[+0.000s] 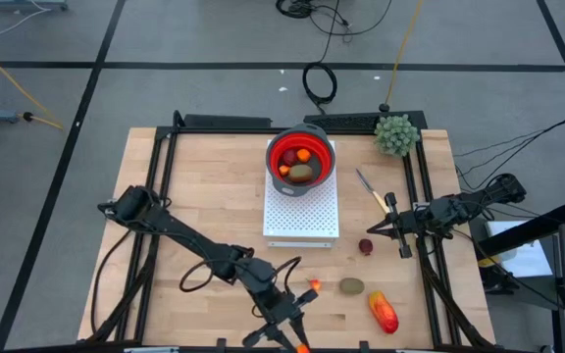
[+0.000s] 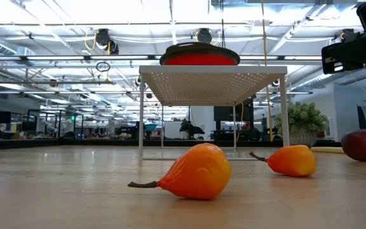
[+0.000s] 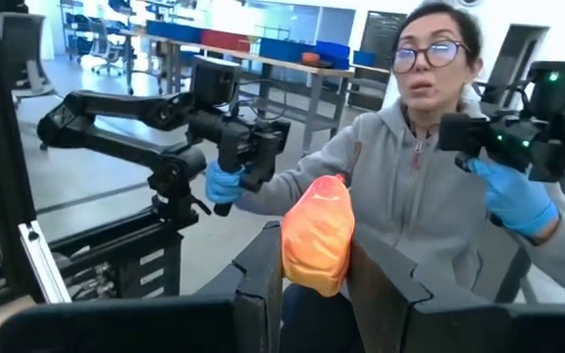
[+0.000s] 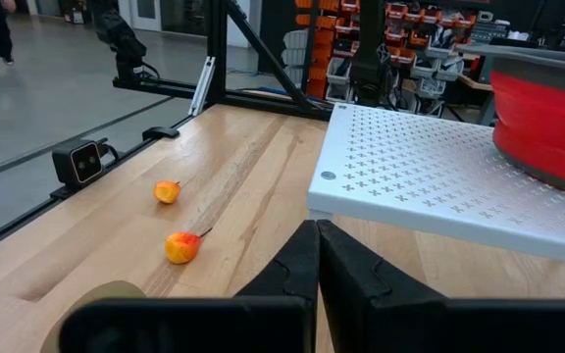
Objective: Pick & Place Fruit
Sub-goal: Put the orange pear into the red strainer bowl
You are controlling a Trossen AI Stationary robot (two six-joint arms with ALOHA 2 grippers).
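My left gripper (image 1: 297, 333) hangs over the table's near edge, shut on a small orange fruit (image 3: 317, 235). My right gripper (image 1: 385, 232) is shut and touches nothing; it hovers right of the white stand (image 1: 302, 218), and its fingers meet in the right wrist view (image 4: 317, 245). Two more orange fruits (image 2: 196, 172) (image 2: 291, 160) lie on the table near its near edge. A dark-red ball (image 1: 365, 246), a brown-green oval (image 1: 351, 286) and a red-orange oblong (image 1: 384, 312) lie right of them. The red bowl (image 1: 284, 147) on the stand holds several fruits. My left gripper pinches the orange fruit between its two fingers (image 3: 263, 275), by the fruit's lower half (image 3: 314, 277). Its upper half stands out past the fingertips. The fingers point level toward the table's near side. The fruit is lifted clear of the table.
A yellow-handled knife (image 1: 373, 191) and a green spiky plant (image 1: 396, 134) are at the far right. A person with blue gloves (image 3: 518, 196) stands just beyond the near edge. Bare wood lies left of the stand.
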